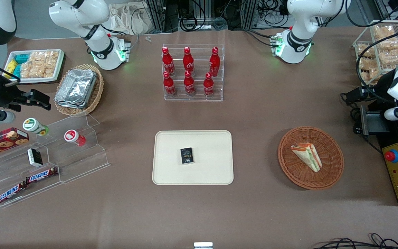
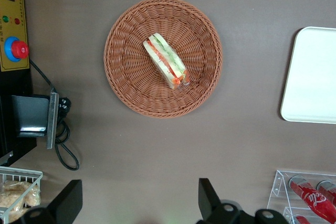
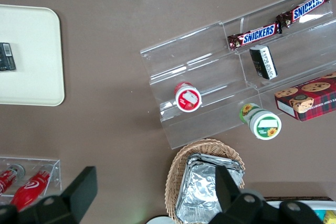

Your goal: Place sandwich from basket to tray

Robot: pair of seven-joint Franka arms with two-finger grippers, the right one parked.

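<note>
— Two dark fingers [image 2: 68, 200] of the gripper [image 2: 139, 203] show in the left wrist view, set wide apart with nothing between them. Where does the arm stand?

— It is raised at the working arm's end of the table, with the camera looking straight down. In the front view its gripper is hard to make out among the black parts and cables at the frame's edge.

— And the sandwich [image 1: 307, 156]?

— It lies in the round brown basket [image 1: 333, 173], on its side, so the red and green filling faces up. The cream tray [image 1: 171, 173] is beside the basket, toward the parked arm's end. On the tray lies one small black packet [image 1: 186, 155]; its print is too small to read.

— Any writing you can read?

— "SNICKERS" on two bars [image 1: 26, 182] on the clear stepped stand [image 1: 81, 162]. The red bottles [image 1: 188, 71] in the clear rack carry white script, but only part of it shows.

— Anything cut off?

— The tray is only partly in the left wrist view.
</note>
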